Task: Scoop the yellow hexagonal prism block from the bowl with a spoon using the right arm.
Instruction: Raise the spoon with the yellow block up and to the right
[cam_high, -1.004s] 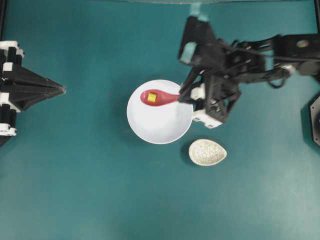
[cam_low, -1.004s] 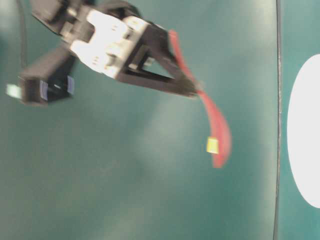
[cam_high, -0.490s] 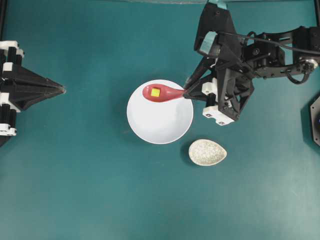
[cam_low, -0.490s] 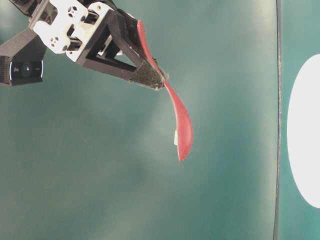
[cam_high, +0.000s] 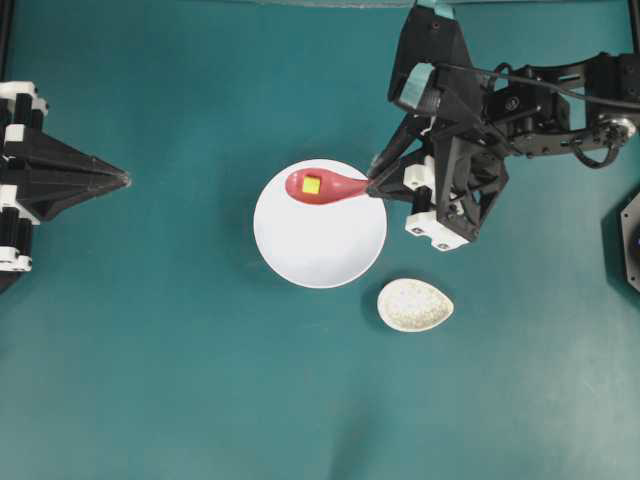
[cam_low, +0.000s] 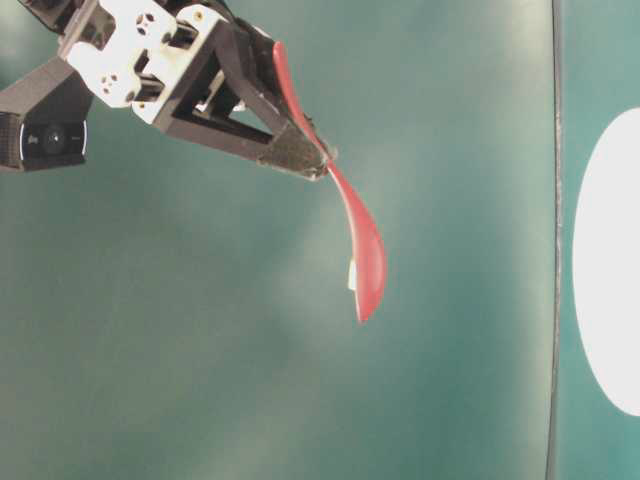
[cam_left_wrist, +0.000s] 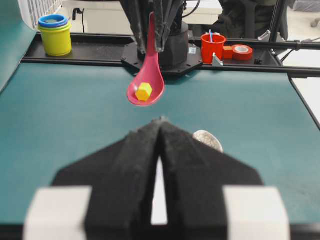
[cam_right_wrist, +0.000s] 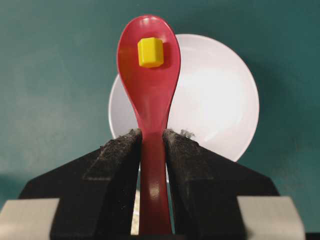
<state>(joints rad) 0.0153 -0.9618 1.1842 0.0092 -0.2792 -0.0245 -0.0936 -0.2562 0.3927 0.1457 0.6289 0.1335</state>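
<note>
Above the far rim of the bowl (cam_high: 320, 240), riding clear of the white surface: the spoon (cam_high: 325, 187), clamped by its handle between the pads of the right gripper (cam_right_wrist: 152, 145). Sitting in the scoop, toward the tip end: the yellow hexagonal prism block (cam_right_wrist: 150, 52), not lying in the dish. Running roughly level across the overhead view, the spoon's long axis, handle toward the right arm (cam_high: 520, 110), scoop pointing away from it toward the left side of the worktop (cam_high: 180, 380). Lying straight ahead of the jaws in the right wrist view, block beyond handle, bowl below and behind. Tilting somewhat in the table-level view, the spoon (cam_low: 362, 255), scoop end hanging lower than the handle end, though how steeply is hard to judge from that angle; only a pale sliver of the block (cam_low: 352, 276) peeking past the scoop's edge there. Turning on that tilt, likely, any coming move: scoop held face-up, or the tiny block sliding off toward the tip.

Parked well apart at the left edge, the left gripper (cam_left_wrist: 160, 125), jaws pressed together and holding nothing, pointing toward the bowl. Much nearer the block, then, the right arm. Just beside the bowl, on its near right, resting untouched: a speckled spoon rest (cam_high: 415, 305).
</note>
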